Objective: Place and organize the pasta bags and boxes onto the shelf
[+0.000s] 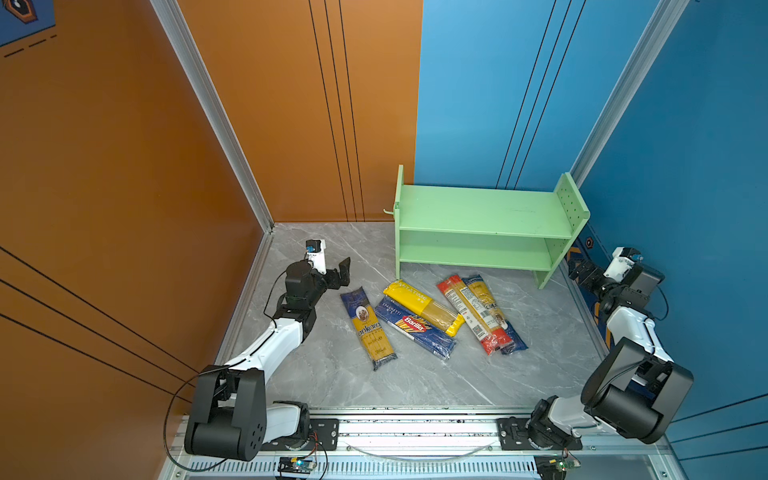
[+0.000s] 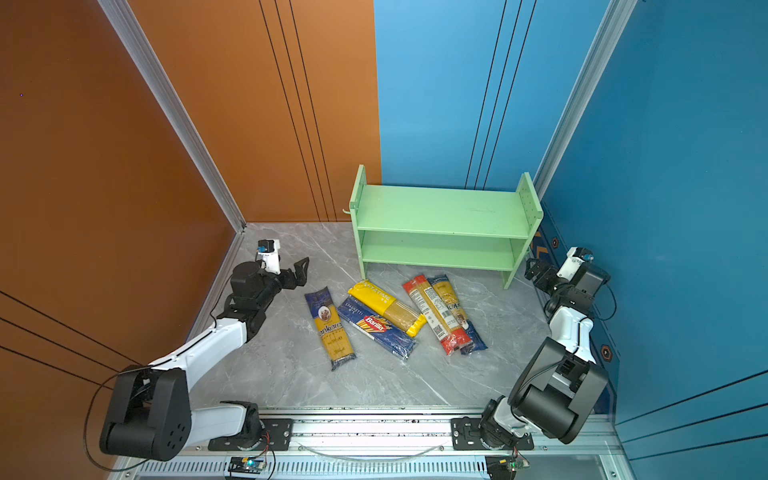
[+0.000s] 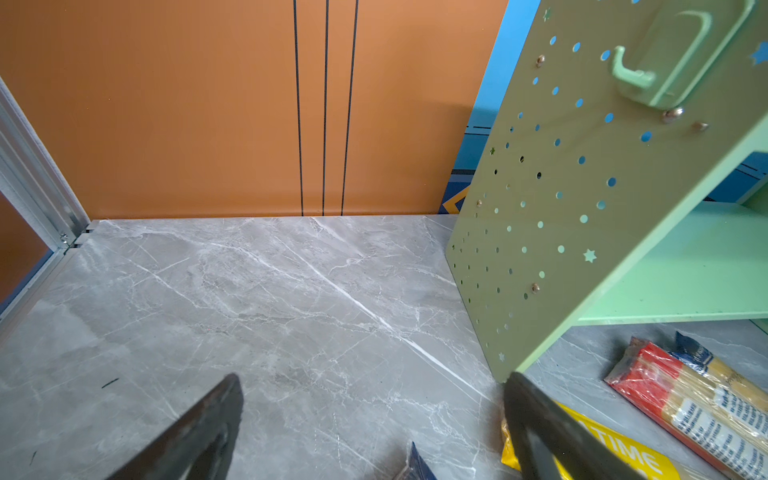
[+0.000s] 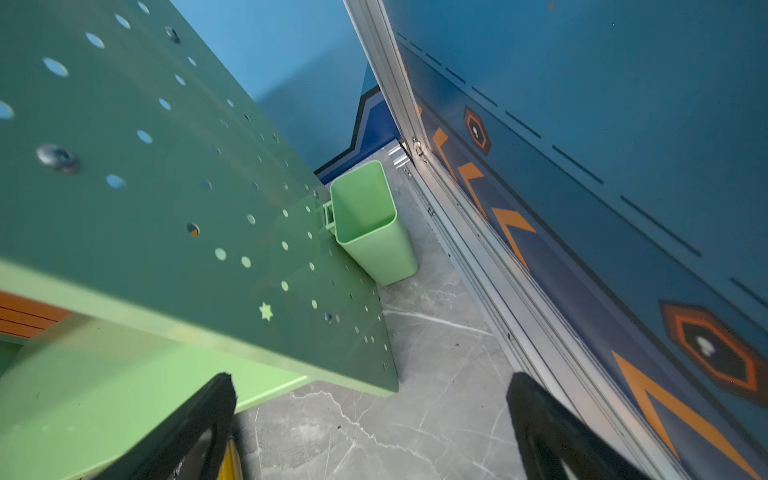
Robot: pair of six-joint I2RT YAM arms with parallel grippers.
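- Five pasta packs [image 1: 415, 328] lie on the table [image 1: 332, 386], at 6 o'clock of the empty shelf [image 1: 478, 212].
- Risk: the packs overlap; lifting one may drag its neighbour.
- Left gripper [image 1: 341, 272], 9 o'clock of packs: jaws spread, empty.
- Right gripper [image 1: 579, 270], 3 o'clock: jaws spread, empty; the shelf obstructs its reach.

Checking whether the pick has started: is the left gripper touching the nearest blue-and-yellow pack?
Apart. Both top views show bare tabletop between the open left gripper and the blue-and-yellow pack.
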